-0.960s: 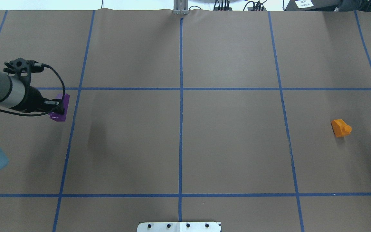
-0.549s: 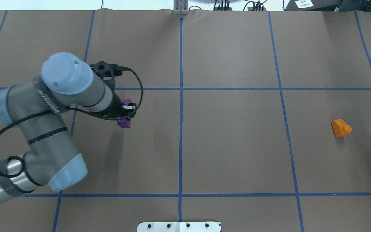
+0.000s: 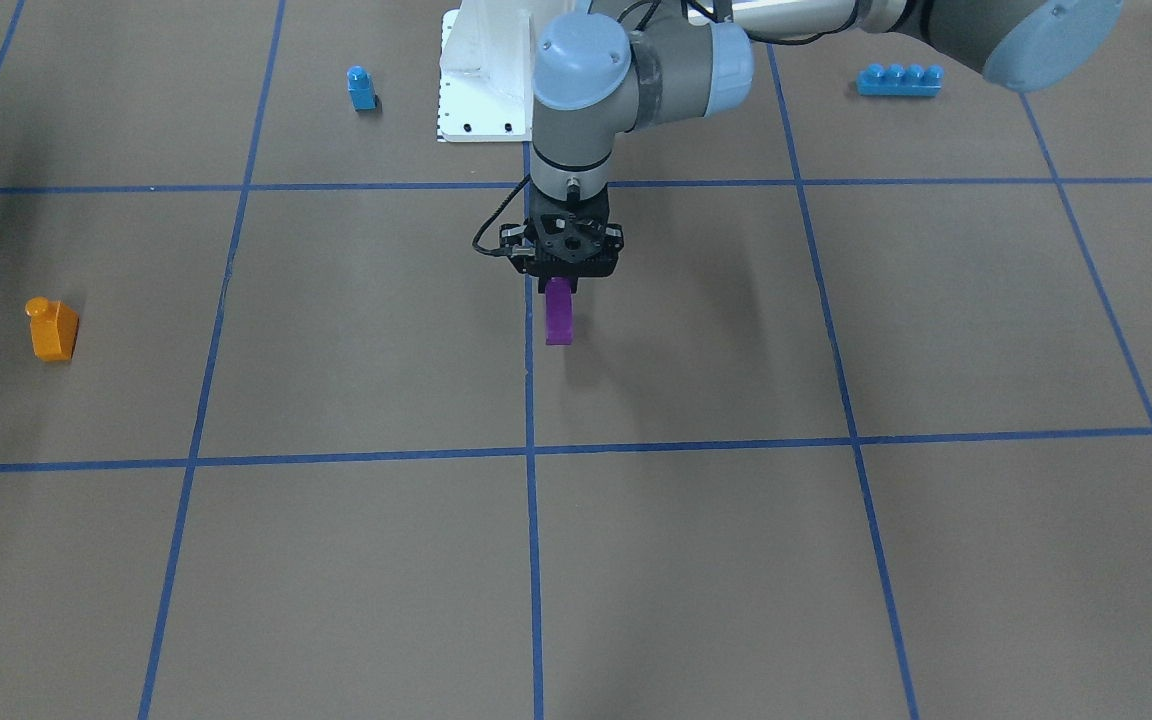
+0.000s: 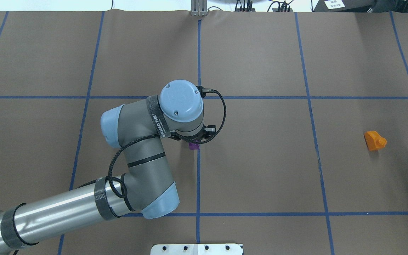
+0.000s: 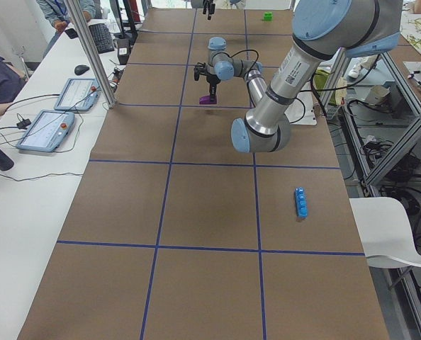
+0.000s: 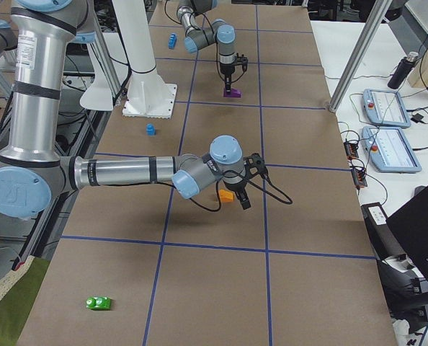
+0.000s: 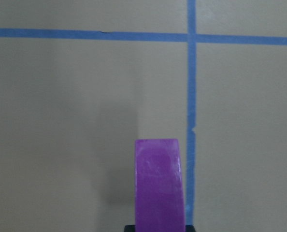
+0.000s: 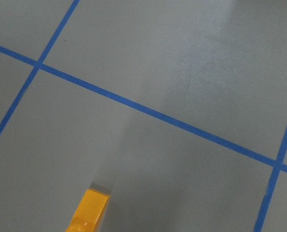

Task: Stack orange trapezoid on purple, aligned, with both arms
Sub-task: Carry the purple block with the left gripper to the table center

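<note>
My left gripper (image 3: 560, 290) is shut on the purple block (image 3: 558, 318) and holds it by one end, pointing straight down, close to the table by the centre tape line. The block also shows in the overhead view (image 4: 193, 145) and in the left wrist view (image 7: 160, 186). I cannot tell whether it touches the table. The orange trapezoid (image 4: 374, 140) lies on its side far to the right, alone. The right gripper (image 6: 246, 184) hovers beside the orange trapezoid (image 6: 226, 195), and it is open. The right wrist view shows only the orange block's edge (image 8: 88, 210).
A small blue single-stud block (image 3: 362, 88) and a long blue brick (image 3: 899, 79) lie near the white base pedestal (image 3: 481, 70). A green block (image 6: 99, 303) lies at the table's right end. Blue tape lines grid the brown table.
My left arm has swept from the table's left edge to its centre, carrying the purple block. The orange trapezoid has not moved.
</note>
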Robot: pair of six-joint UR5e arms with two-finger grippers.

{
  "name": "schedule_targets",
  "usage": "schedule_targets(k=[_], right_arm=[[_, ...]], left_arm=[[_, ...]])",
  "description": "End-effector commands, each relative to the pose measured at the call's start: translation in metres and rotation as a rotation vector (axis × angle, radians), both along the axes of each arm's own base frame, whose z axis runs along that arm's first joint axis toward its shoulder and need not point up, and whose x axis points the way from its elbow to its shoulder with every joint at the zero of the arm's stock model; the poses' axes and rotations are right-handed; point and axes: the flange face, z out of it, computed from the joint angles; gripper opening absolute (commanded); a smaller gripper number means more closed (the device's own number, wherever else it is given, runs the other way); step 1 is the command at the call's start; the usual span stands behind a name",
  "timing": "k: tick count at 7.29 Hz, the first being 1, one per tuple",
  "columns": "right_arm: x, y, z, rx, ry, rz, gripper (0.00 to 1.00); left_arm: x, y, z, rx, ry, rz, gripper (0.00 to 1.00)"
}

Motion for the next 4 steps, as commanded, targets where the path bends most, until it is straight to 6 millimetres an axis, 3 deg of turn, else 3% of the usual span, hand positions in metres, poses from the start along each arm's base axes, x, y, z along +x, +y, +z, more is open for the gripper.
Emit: schedule_targets(k=[1,4], right_arm=[[0.0,-0.0002,-0.0001,-0.001,0.0,0.0,1.0],[-0.0002,-0.0008,-0.0008,0.001,0.0,0.0,1.0]], left_arm=[[0.0267,0.0021,0.0072,0.004,0.007,0.014,0.0],[0.0297,0.002,0.0134,0.0,-0.004,0.017,0.0]])
